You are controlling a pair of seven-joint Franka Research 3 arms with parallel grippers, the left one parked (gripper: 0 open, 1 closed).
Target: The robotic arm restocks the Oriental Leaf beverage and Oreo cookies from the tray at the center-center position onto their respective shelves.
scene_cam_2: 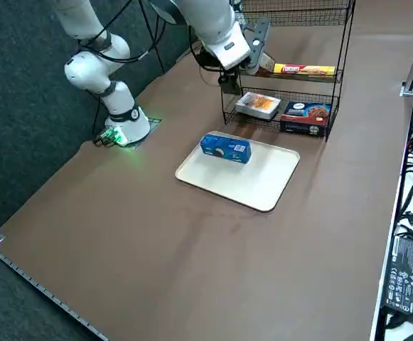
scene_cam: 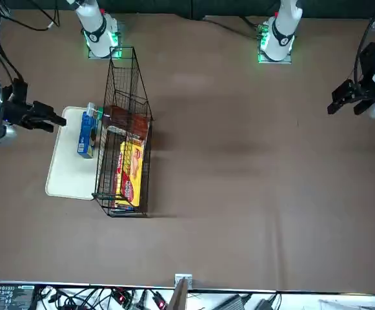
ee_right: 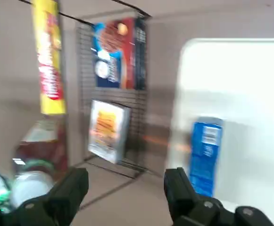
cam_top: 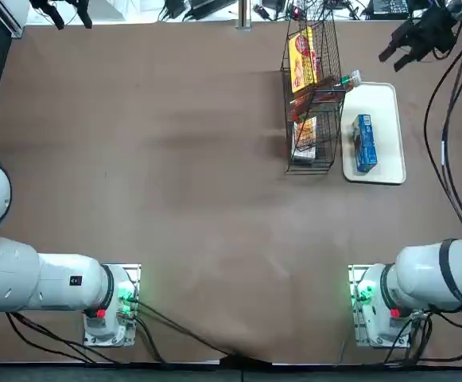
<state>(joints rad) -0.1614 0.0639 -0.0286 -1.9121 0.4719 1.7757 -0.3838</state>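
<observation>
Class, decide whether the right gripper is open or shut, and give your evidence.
Open: in the right wrist view, the right gripper has its two fingers standing wide apart, with nothing between them.

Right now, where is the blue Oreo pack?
In the top view, the blue Oreo pack lies on the white tray, just to the right of the black wire rack.
</observation>
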